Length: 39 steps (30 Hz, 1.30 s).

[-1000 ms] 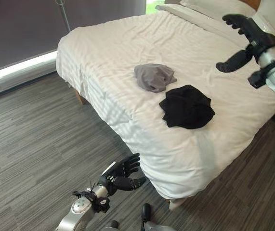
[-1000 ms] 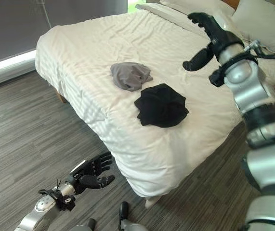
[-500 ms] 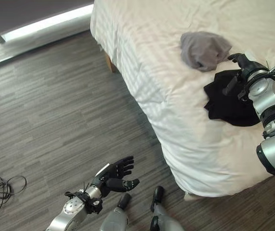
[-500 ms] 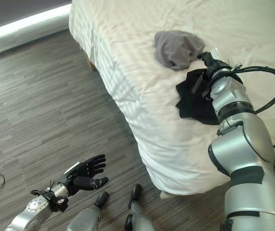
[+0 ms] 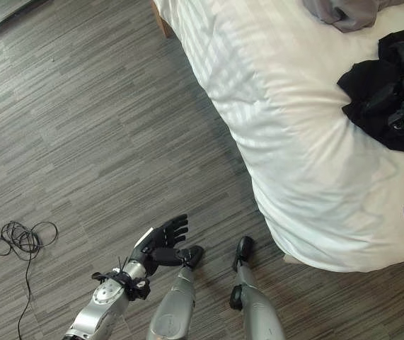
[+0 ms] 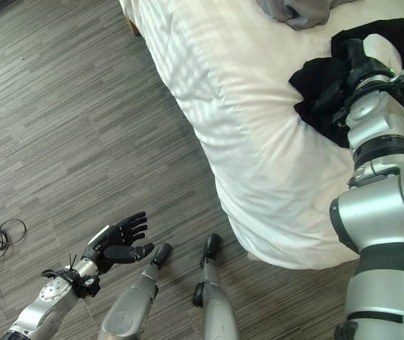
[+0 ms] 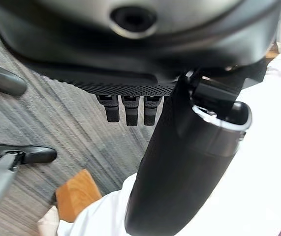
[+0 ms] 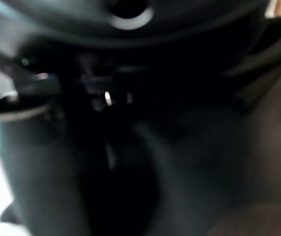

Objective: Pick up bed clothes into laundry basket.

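Black garment on the bed lies under my right hand; I cannot tell its fingers. Left hand hangs spread, far.

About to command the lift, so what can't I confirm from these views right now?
- Right hand: fingers buried in the black garment; grasp unreadable in eye views.
- Right wrist view: dark and blurred against the cloth.
- Grey garment: cut off by the top edge.
- Laundry basket: location unknown.

Black garment (crumpled) beside grey garment.
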{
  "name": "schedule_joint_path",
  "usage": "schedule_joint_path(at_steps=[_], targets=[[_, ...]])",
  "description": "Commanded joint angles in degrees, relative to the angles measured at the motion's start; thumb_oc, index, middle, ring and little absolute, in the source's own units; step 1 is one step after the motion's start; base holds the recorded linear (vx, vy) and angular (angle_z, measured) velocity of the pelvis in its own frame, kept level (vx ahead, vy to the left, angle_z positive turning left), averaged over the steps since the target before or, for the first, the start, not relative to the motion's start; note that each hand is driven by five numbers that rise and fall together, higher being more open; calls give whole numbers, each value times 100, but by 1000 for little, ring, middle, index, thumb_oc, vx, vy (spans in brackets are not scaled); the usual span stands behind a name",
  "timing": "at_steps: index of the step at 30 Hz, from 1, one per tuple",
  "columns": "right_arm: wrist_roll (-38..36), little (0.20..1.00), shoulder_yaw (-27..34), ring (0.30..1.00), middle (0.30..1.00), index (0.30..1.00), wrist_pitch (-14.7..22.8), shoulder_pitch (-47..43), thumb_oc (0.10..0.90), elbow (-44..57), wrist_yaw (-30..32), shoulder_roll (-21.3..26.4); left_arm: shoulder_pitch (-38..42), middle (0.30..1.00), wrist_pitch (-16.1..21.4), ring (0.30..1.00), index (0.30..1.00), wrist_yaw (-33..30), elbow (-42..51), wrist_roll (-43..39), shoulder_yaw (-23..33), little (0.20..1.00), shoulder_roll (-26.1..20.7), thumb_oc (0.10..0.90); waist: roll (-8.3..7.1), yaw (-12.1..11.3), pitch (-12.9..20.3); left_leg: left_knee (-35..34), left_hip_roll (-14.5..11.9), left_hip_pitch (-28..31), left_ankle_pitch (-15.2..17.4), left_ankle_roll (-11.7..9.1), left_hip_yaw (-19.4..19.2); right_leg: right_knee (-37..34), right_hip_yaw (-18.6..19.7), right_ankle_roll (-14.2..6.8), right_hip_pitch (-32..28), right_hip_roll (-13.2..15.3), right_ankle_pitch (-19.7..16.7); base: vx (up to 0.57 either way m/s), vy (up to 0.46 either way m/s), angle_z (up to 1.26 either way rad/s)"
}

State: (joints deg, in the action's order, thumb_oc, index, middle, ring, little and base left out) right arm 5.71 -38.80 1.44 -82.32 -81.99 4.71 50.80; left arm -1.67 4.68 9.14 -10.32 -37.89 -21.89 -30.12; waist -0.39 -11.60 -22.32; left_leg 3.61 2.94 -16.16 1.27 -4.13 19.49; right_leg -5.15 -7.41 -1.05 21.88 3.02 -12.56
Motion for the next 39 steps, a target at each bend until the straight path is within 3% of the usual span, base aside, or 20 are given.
schedule_joint_path(at_steps=[1, 4, 8, 9, 10, 12, 14, 17, 21, 22, 23, 24, 25, 31, 35, 39], targets=[[138, 900, -703, 900, 900, 900, -312, -274, 800, -490, 177, 933, -73, 900, 372, 900, 900, 28, 852, 143, 52, 900, -184, 800, -11, 97, 85, -443, -165, -156, -571, 89, -173, 315, 332, -507, -252, 225, 551, 0, 0, 0], [97, 900, -707, 900, 900, 900, -356, -211, 800, -564, 166, 1537, 61, 900, 351, 900, 900, 34, 837, 186, -47, 900, -225, 800, -72, 168, 117, -474, -174, -110, -547, 79, -192, 301, 308, -520, -297, 245, 558, 0, 0, 0], [-40, 900, -577, 900, 900, 900, -376, -11, 800, -541, 111, 1686, 95, 900, 336, 900, 900, 15, 754, 222, 7, 900, -233, 800, -128, 224, 84, -523, -181, -72, -551, 86, -205, 283, 319, -521, -300, 255, 544, 1, -1, 1], [-202, 578, -366, 578, 578, 578, -349, 259, 585, -484, 68, 1598, 78, 900, 333, 900, 900, -27, 712, 252, 57, 900, -176, 800, -131, 272, 33, -513, -185, -80, -555, 93, -236, 291, 348, -519, -274, 250, 526, 0, 0, 0], [-201, 300, -331, 300, 300, 300, -352, 297, 400, -471, 73, 1599, 74, 900, 334, 900, 900, -26, 712, 253, 54, 900, -189, 800, -144, 263, 37, -513, -184, -80, -555, 93, -238, 292, 351, -519, -274, 251, 526, 0, 0, 0], [-575, 300, 358, 300, 300, 300, -269, 1176, 400, -456, 31, 1437, 50, 900, 358, 900, 900, -50, 698, 267, 91, 900, -85, 800, -80, 271, -31, -493, -164, -113, -565, 110, -243, 295, 379, -517, -259, 262, 523, -11, 1, -4], [-684, 300, 599, 300, 300, 300, -242, 1446, 400, -387, 43, 1385, 23, 900, 368, 900, 900, -70, 695, 261, 126, 900, -92, 800, -100, 268, -38, -494, -158, -112, -567, 114, -249, 296, 385, -515, -255, 262, 523, -6, 7, -2], [-872, 300, 1293, 300, 300, 300, -177, 2441, 400, -359, 63, 911, 1, 900, 386, 900, 900, -124, 637, 286, 206, 900, 38, 800, -66, 285, -103, -479, -151, -107, -572, 127, -274, 308, 397, -510, -268, 250, 539, -9, 5, -3], [-715, 300, 1681, 300, 300, 300, -144, 3449, 400, -294, 92, 160, -87, 900, 414, 900, 900, -153, 580, 277, 297, 900, 133, 800, -9, 262, -152, -431, -120, -109, -555, 154, -250, 312, 374, -512, -317, 269, 554, -3, 1, -2], [-714, 300, 1685, 300, 300, 300, -145, 3454, 400, -291, 93, 160, -87, 900, 414, 900, 900, -153, 580, 277, 296, 900, 131, 800, -11, 260, -151, -431, -120, -109, -555, 154, -251, 312, 374, -512, -317, 269, 554, -13, 9, -4], [-516, 300, 1662, 300, 300, 300, -77, 3837, 400, -107, 113, -193, -78, 900, 455, 900, 900, -166, 522, 292, 341, 900, 173, 800, 15, 278, -166, -435, -120, -104, -550, 157, -257, 307, 375, -516, -331, 283, 558, 0, 0, 0], [-512, 300, 1677, 300, 300, 300, -82, 3858, 400, -93, 117, -198, -84, 900, 456, 900, 900, -166, 522, 291, 338, 900, 164, 800, 8, 274, -162, -436, -120, -101, -550, 157, -256, 305, 374, -516, -334, 284, 559, 0, 0, 0], [-437, 300, 1706, 300, 300, 300, 29, 4356, 400, 307, 158, -629, -41, 900, 525, 900, 900, -210, 436, 319, 433, 900, 203, 800, 2, 337, -184, -440, -126, -76, -543, 159, -288, 319, 389, -522, -343, 285, 564, -17, 28, -4], [-723, 300, 2096, 300, 300, 300, 205, 5534, 400, 1172, 61, -1463, 107, 900, 638, 900, 900, -288, 371, 394, 685, 900, 106, 800, -66, 530, -89, -429, -177, 140, -454, 154, -432, 462, 494, -512, -427, 276, 685, -8, 29, -11], [-1063, 300, 2815, 300, 300, 300, 268, 6360, 400, 1830, -18, -1430, 323, 900, 685, 900, 900, -336, 222, 389, 975, 900, 11, 800, -7, 709, 116, -452, -199, 496, -370, 156, -443, 784, 501, -490, -606, 334, 952, 26, 25, -10], [-2345, 300, 4034, 300, 300, 300, 599, 6915, 400, 2652, -17, -1262, 350, 900, 771, 900, 900, -335, 56, 418, 1335, 900, -70, 800, 35, 877, 466, -450, -199, 935, -215, 154, -503, 806, 491, -493, -987, 332, 1074, 73, 0, 0]])
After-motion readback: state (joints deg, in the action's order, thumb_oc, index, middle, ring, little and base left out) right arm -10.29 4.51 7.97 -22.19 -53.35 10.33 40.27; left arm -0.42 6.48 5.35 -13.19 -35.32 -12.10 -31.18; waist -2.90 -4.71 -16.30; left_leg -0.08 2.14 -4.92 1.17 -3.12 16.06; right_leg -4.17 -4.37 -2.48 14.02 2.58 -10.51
